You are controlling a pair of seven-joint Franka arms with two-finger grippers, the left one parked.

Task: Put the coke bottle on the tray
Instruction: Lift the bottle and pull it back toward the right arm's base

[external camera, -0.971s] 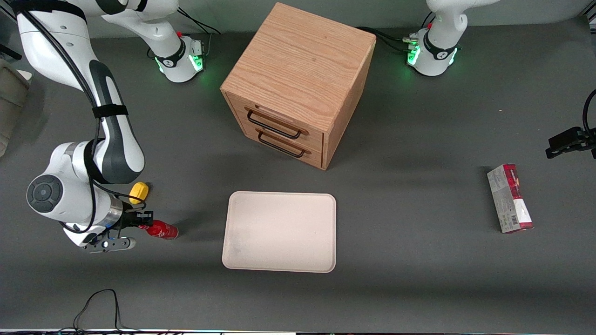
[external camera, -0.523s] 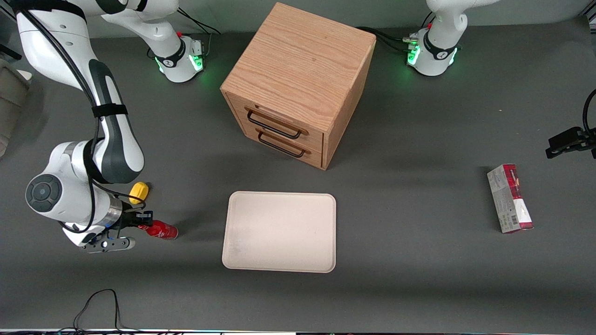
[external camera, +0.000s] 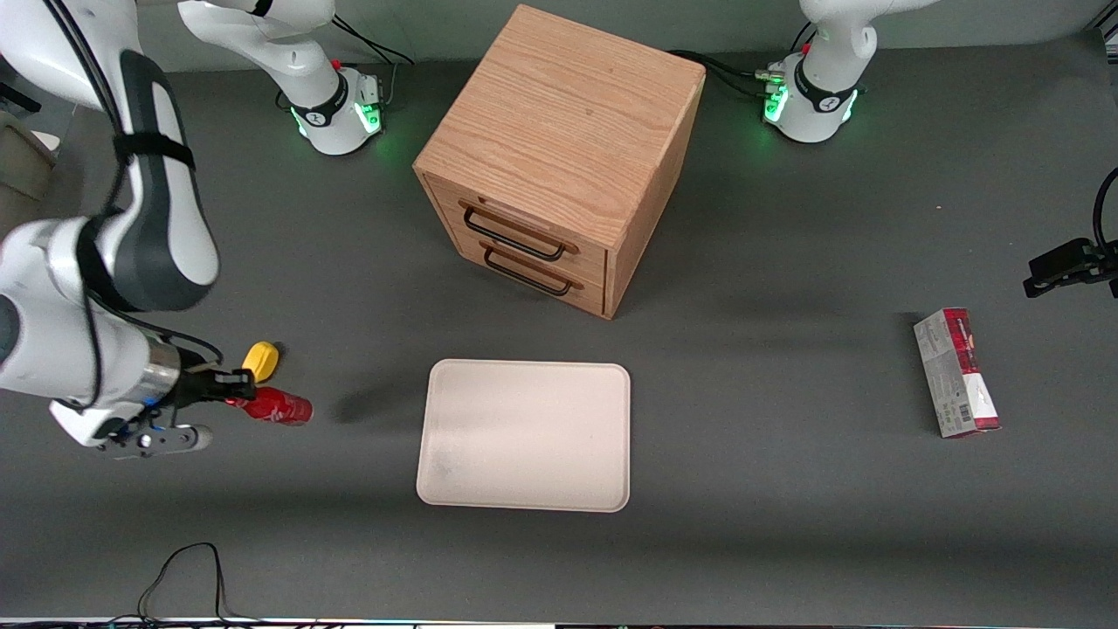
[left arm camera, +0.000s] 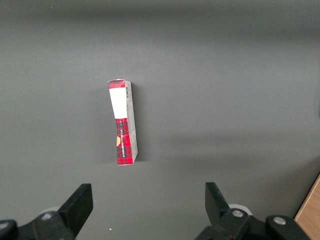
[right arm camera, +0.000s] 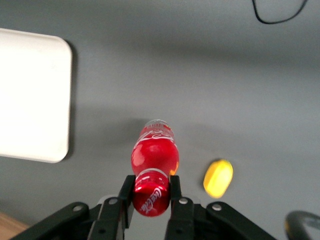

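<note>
Toward the working arm's end of the surface (external camera: pixel 786 542), the gripper (external camera: pixel 234 391) holds the bottle (external camera: pixel 278 407), its jaws closed on the capped neck end so that the base sticks out free ahead of them. In the wrist view the bottle (right arm camera: pixel 154 165) runs straight away from the gripper (right arm camera: pixel 152 197), with the two jaws pressing its sides and its shadow falling apart from it on the grey below, which suggests it is lifted off the surface rather than lying on it. Gripping it by the capped neck looks sensible: the narrower part fits between the jaws, and the free end can be set down first. Its long axis lies close to level, tipped only slightly, and the base end points toward the tray (external camera: pixel 454 489), which sits well apart from it, nearer the middle of the surface and in front of the drawer cabinet (external camera: pixel 568 131). A yellow object (external camera: pixel 260 360) sits just beside the bottle, a little farther from the front camera; it appears to be clear of the jaws. A carton (external camera: pixel 956 371) lies toward the parked arm's end. The carry across to the tray (right arm camera: pixel 30 100) is not yet done.
</note>
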